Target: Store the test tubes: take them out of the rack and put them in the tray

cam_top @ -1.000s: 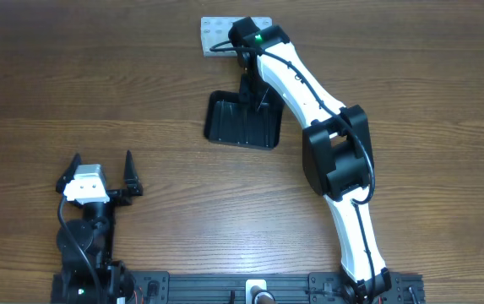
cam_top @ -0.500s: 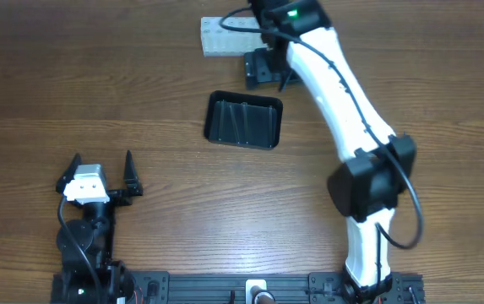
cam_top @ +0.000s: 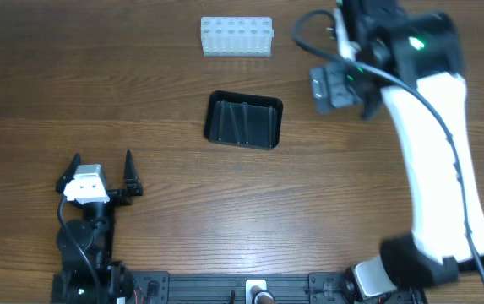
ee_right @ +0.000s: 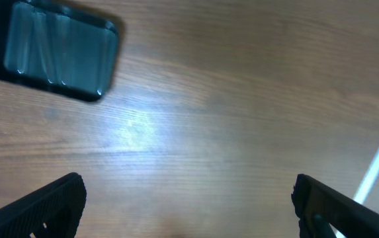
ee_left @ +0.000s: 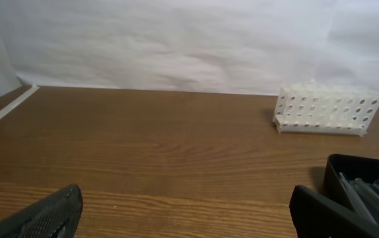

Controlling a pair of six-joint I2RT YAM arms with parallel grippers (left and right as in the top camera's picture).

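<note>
Two grippers, one tray, one rack, all on a brown wooden table (cam_top: 140, 84).

Item 1, nearest: my left gripper (cam_top: 102, 159), lower left of the top view, low over the table just above its arm base. Its fingers are spread wide and hold nothing.

Item 2: black tray (cam_top: 210, 118), centre of the top view, a little above the middle. It appears again at the upper left of my right wrist view (ee_right: 106, 63) and at the lower right of my left wrist view (ee_left: 335, 168). Clear test tubes (ee_left: 368, 192) lie side by side inside it; I cannot tell how many.

Item 3: my right gripper (ee_right: 188, 182), upper right of the top view (cam_top: 336, 84), lifted above bare table to the right of the tray. Its fingers are wide apart, with nothing between them.

Item 4, farthest: white rack (cam_top: 236, 37), at the top edge of the top view, above the tray and apart from it. It stands upright on the table (ee_left: 326, 109).
</note>
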